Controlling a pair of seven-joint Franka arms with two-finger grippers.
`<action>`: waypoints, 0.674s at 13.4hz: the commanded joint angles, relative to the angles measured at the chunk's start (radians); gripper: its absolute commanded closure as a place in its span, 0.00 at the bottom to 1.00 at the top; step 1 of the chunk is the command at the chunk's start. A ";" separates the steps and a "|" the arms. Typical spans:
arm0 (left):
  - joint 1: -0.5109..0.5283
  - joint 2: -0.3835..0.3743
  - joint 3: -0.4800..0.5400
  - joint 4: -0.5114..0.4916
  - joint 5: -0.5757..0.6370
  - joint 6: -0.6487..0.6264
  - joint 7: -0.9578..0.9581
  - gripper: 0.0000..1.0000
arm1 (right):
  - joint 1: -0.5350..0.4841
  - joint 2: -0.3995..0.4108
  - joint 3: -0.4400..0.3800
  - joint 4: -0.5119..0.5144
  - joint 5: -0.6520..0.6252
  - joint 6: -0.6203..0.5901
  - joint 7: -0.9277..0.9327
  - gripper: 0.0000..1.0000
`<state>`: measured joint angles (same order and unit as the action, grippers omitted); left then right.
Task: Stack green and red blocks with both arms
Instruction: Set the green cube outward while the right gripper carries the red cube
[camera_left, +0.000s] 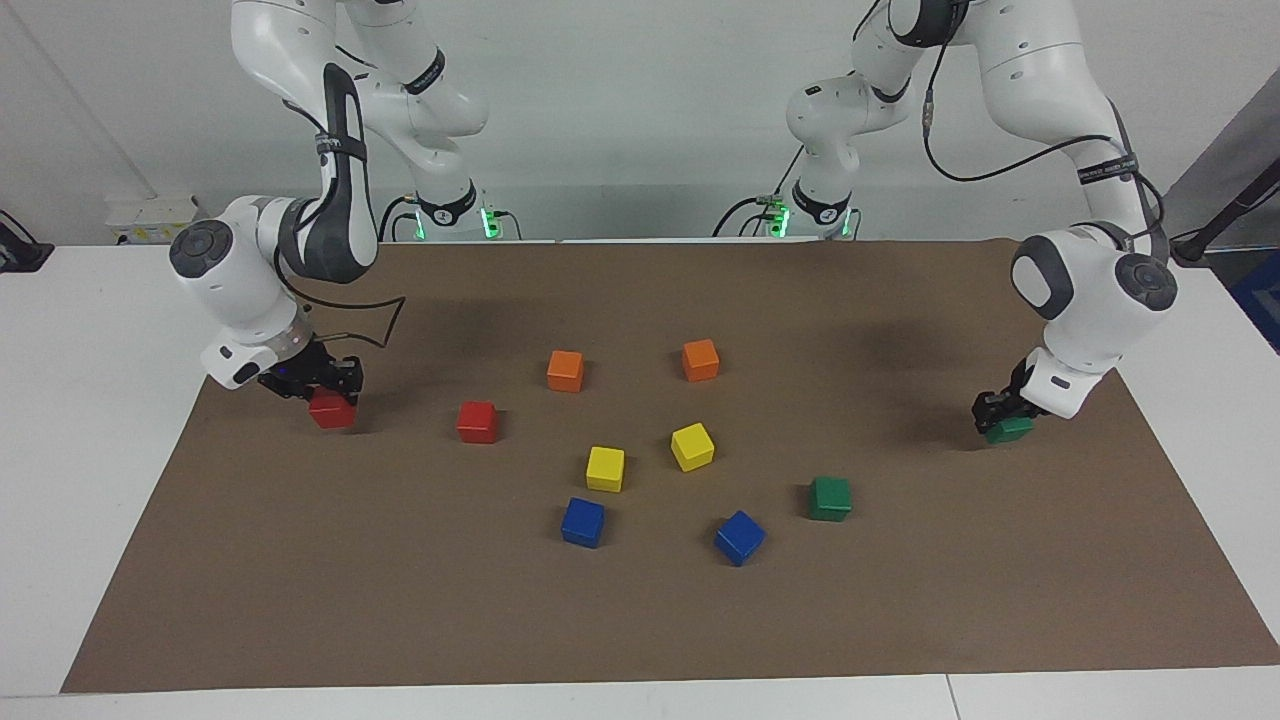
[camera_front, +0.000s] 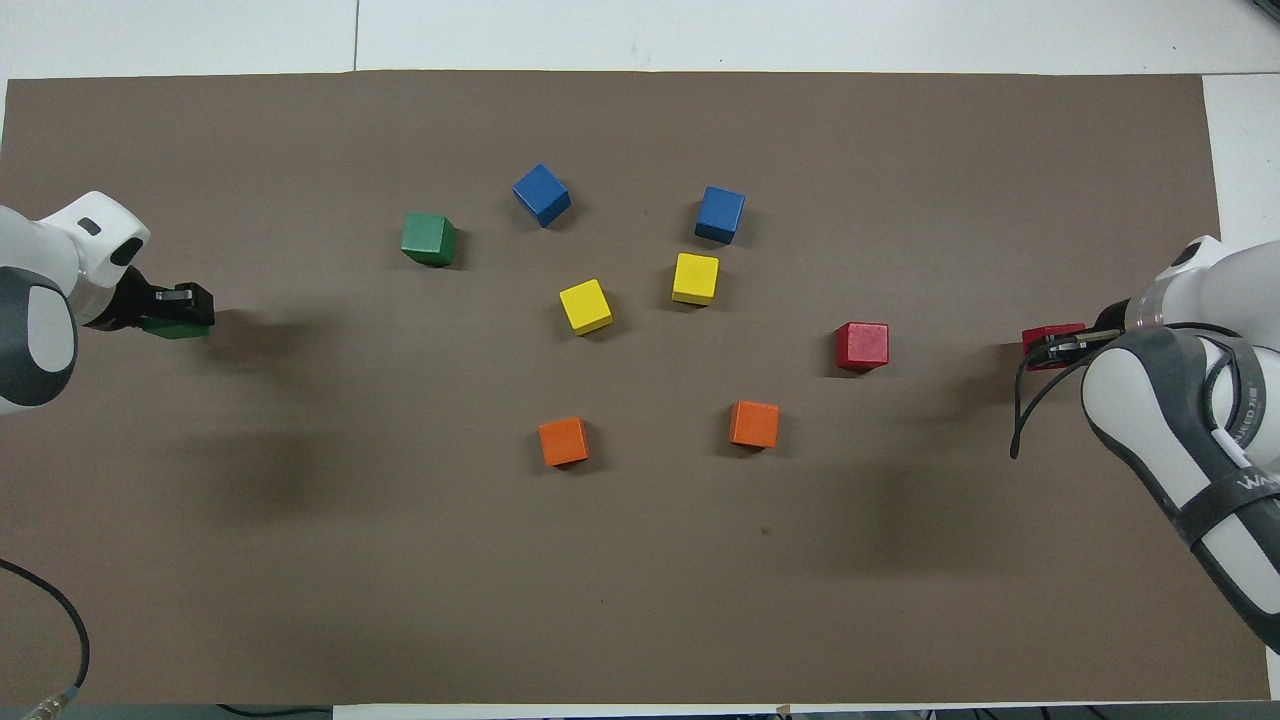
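I make out only part of a word, "WAN", on a grey strap (camera_front: 1222, 487) around my right arm.

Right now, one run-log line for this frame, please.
left gripper: shut on green block | right gripper: shut on red block | stacks: none yet

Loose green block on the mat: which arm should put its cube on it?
Left. The left hand already grips a green cube and is over that end of the mat, where the loose green block lies. The right hand holds a red cube.
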<state>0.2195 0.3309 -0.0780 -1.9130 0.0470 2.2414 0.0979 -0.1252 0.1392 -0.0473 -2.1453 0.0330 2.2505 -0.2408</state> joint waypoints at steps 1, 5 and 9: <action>0.024 0.025 -0.012 -0.015 0.014 0.062 0.051 1.00 | -0.027 -0.015 0.017 -0.041 -0.013 0.032 -0.026 1.00; 0.021 0.031 -0.012 -0.018 0.014 0.072 0.066 0.97 | -0.056 0.008 0.017 -0.054 -0.013 0.070 -0.064 0.99; 0.026 0.031 -0.011 -0.005 0.014 0.057 0.157 0.00 | -0.062 0.033 0.017 -0.054 -0.013 0.100 -0.077 0.98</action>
<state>0.2291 0.3681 -0.0799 -1.9181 0.0471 2.2927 0.2220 -0.1666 0.1647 -0.0469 -2.1917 0.0326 2.3213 -0.2945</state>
